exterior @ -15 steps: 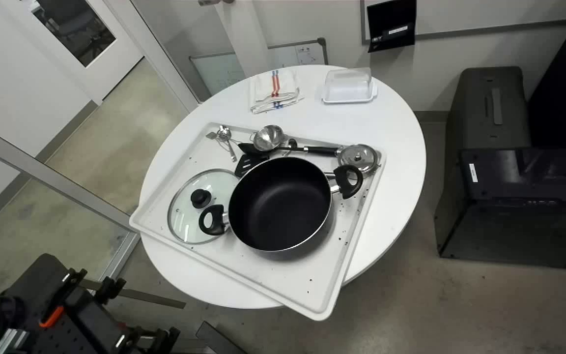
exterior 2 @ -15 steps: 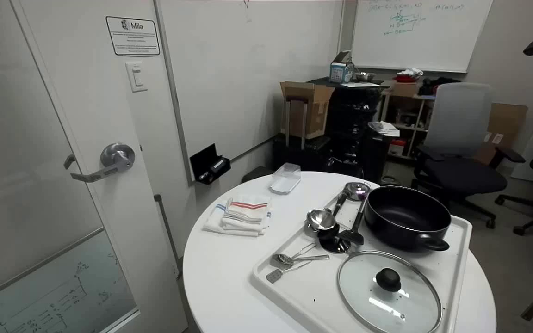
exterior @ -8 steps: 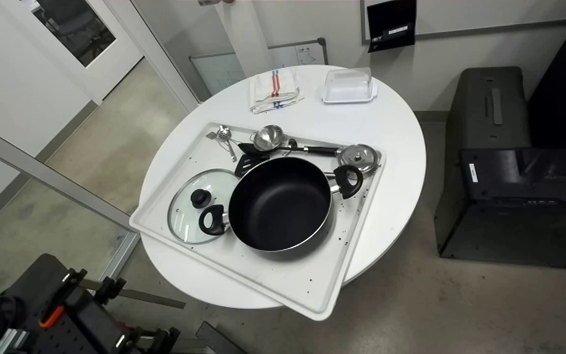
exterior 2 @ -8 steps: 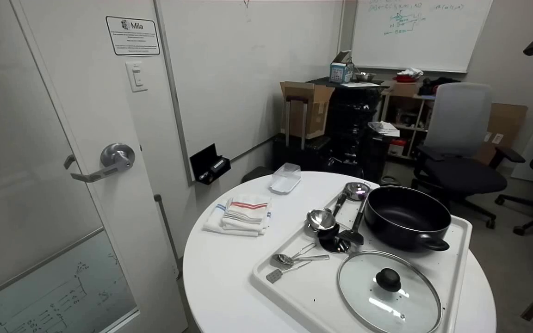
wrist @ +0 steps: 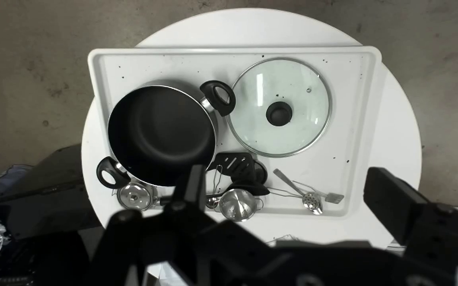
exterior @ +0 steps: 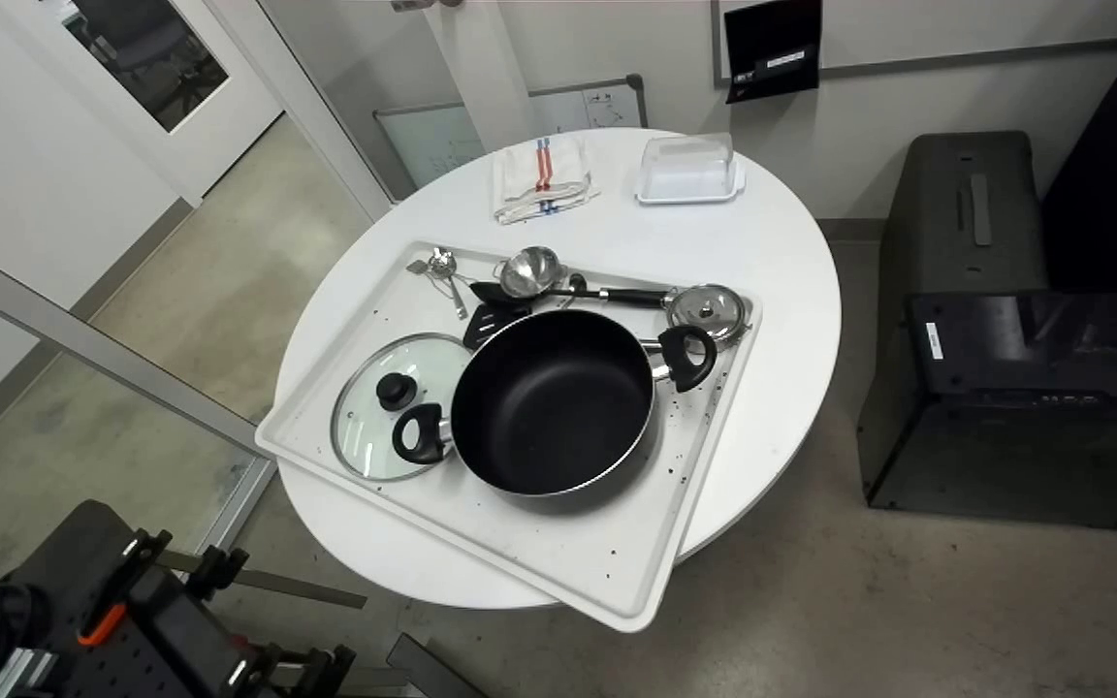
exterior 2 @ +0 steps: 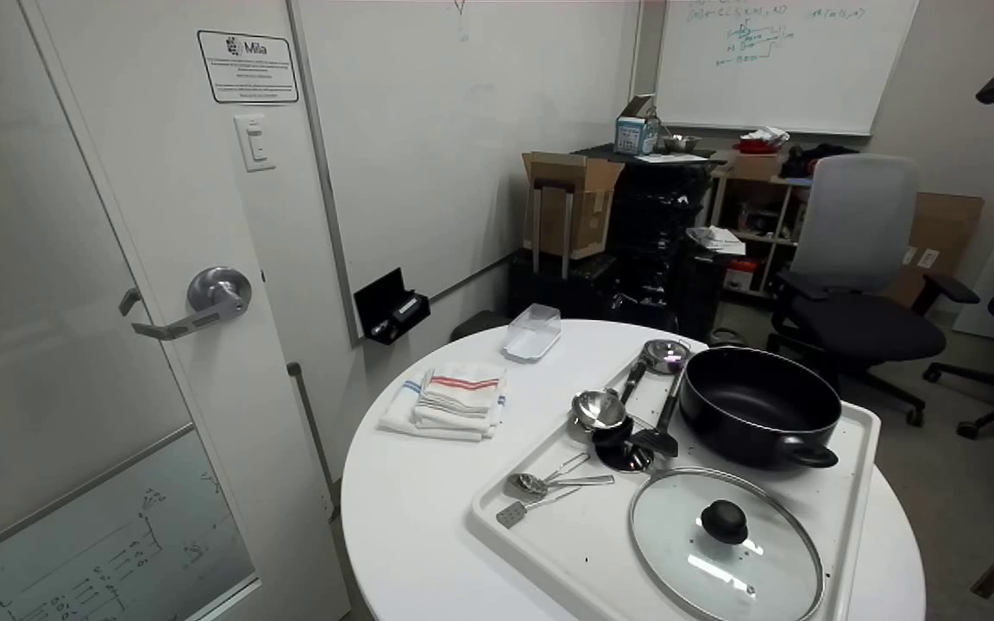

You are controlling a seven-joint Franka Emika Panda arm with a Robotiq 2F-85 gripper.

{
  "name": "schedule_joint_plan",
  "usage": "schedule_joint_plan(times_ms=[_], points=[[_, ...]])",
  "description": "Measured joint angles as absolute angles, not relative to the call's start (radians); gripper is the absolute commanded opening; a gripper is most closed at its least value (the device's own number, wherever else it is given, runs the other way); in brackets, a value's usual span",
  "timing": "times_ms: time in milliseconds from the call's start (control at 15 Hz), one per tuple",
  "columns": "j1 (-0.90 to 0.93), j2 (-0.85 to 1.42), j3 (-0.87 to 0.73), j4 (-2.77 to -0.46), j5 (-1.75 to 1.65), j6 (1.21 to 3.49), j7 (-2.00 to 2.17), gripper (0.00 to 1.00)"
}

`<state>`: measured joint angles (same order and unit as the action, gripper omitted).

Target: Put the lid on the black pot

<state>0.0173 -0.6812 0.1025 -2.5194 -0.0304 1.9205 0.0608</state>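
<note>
The lid is round clear glass with a metal rim and a black knob. It lies flat, knob up, on a white tray beside the black pot. The lid and the uncovered, empty-looking pot show in both exterior views. In the wrist view the lid is right of the pot, and one pot handle overlaps the lid's rim. My gripper is open with nothing between its fingers. It is high above the table and out of both exterior views.
The white tray stands on a round white table. Along one tray side lie a black spatula, a small metal strainer and several small utensils. Folded towels and a clear box sit beyond the tray.
</note>
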Motion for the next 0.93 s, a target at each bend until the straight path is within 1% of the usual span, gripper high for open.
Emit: schedule_joint_plan(times_ms=[400,933], points=[[0.045,-0.625,0.099,-2.520,-0.035,1.921,-0.018,1.00],[0.072,-0.438,0.098,-2.518,-0.070,1.946,-0.139,1.00]])
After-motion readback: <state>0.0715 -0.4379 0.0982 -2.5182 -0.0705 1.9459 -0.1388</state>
